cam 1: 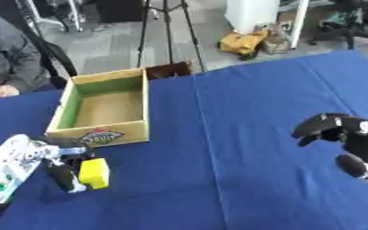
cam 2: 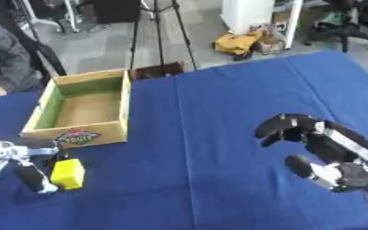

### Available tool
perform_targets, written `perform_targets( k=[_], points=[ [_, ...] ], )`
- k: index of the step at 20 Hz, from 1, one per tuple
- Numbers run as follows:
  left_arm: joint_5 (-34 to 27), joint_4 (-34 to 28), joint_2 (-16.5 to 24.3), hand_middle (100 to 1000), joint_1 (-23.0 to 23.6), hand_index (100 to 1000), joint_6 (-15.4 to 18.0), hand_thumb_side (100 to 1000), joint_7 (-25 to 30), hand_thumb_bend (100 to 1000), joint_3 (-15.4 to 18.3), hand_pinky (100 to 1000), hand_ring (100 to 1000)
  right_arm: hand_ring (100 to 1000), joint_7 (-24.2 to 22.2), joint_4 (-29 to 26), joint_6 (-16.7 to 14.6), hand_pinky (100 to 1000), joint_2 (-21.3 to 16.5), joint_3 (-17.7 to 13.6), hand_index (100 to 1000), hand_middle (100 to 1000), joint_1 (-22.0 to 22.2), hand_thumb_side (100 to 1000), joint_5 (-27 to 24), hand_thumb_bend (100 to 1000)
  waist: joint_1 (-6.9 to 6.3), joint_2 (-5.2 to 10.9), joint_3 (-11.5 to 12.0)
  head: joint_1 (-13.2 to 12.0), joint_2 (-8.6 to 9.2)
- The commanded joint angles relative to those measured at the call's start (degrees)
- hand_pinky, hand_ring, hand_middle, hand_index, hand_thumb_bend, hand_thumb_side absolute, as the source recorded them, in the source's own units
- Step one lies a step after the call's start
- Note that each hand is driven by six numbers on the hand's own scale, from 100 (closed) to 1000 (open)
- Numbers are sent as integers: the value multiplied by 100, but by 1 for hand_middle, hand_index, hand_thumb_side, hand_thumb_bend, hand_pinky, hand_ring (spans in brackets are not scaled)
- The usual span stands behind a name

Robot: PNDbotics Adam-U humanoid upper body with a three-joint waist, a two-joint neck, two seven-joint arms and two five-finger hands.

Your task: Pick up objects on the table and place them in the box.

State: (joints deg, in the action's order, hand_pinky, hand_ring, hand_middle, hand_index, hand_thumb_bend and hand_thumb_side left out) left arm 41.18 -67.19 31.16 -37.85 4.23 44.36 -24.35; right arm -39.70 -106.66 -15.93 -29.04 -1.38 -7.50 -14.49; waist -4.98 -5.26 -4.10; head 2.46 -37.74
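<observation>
A yellow block (cam 1: pixel 94 173) sits low over the blue table (cam 1: pixel 234 134) at the lower left, just in front of the box. My left hand (cam 1: pixel 32 158) is curled round it, with dark fingers (cam 1: pixel 63 176) on its left side and behind it. I cannot tell whether the block touches the cloth. The cardboard box (cam 1: pixel 101 133) with green inner walls stands open-topped at the left; nothing shows inside it. My right hand (cam 2: pixel 322 144) hovers at the right edge with its fingers curled and nothing in them.
A person sits beyond the table's far left corner, a hand (cam 1: pixel 4 91) resting at the edge. A small brown box (cam 1: pixel 168 70) stands behind the cardboard box. A tripod and a yellow bag (cam 1: pixel 243 42) are on the floor beyond.
</observation>
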Motion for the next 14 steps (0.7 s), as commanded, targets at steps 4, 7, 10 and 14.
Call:
perform_targets(
  k=[4, 7, 10, 14],
  points=[
    [-24, -113, 130, 480, -87, 625, 20, 232, -489, 100, 163, 603, 517, 803, -11, -33, -11, 723, -115, -53, 794, 761, -44, 571, -22, 324, 26, 60, 5, 14, 25],
    [-171, -341, 264, 463, -122, 604, -18, 241, -499, 100, 235, 595, 503, 803, -6, -31, -15, 723, -120, -56, 794, 761, -42, 571, -23, 325, 25, 65, 8, 18, 27],
    [-388, -701, 459, 455, -184, 601, -108, 248, -478, 100, 361, 588, 500, 803, -5, -29, -17, 723, -125, -57, 794, 761, -36, 570, -24, 326, 22, 75, 16, 21, 25],
    [-507, -1086, 680, 469, -304, 601, -350, 245, -550, 100, 623, 591, 513, 803, -4, -22, -16, 723, -132, -57, 794, 761, -22, 570, -29, 327, 19, 95, 30, 32, 18]
  ],
)
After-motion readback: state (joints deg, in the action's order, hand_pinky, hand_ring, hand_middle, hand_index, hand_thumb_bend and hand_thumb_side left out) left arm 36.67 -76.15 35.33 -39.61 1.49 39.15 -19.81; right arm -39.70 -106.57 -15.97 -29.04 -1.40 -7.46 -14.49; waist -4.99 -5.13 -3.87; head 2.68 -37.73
